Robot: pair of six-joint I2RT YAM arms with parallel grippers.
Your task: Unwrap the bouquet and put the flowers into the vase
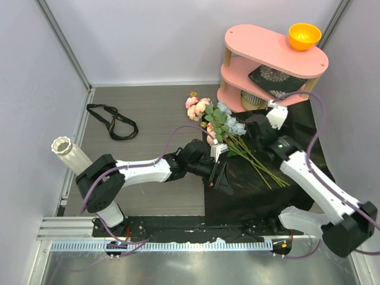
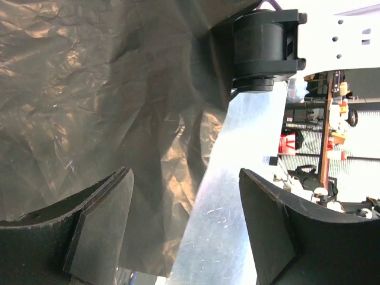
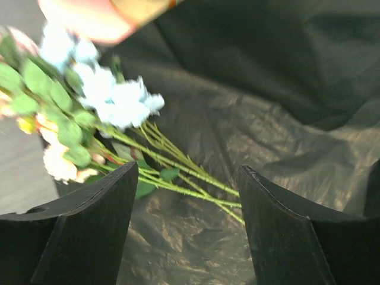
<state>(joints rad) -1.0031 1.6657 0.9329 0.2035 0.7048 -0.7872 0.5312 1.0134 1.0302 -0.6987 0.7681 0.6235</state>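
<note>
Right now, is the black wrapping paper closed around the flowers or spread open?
Spread open. The black paper lies flat on the table, and the flowers lie loose on top with their stems bare.

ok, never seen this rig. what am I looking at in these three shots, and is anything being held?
Two robot arms are bolted at the near table edge. The wide picture looks down from above. The other two come from a camera on each wrist, with that arm's own fingers at the bottom. The flowers lie on the spread-out black paper. The ribbon lies off to the left, and the vase is at the far left. The left end effector and right end effector are both open, holding nothing.
</note>
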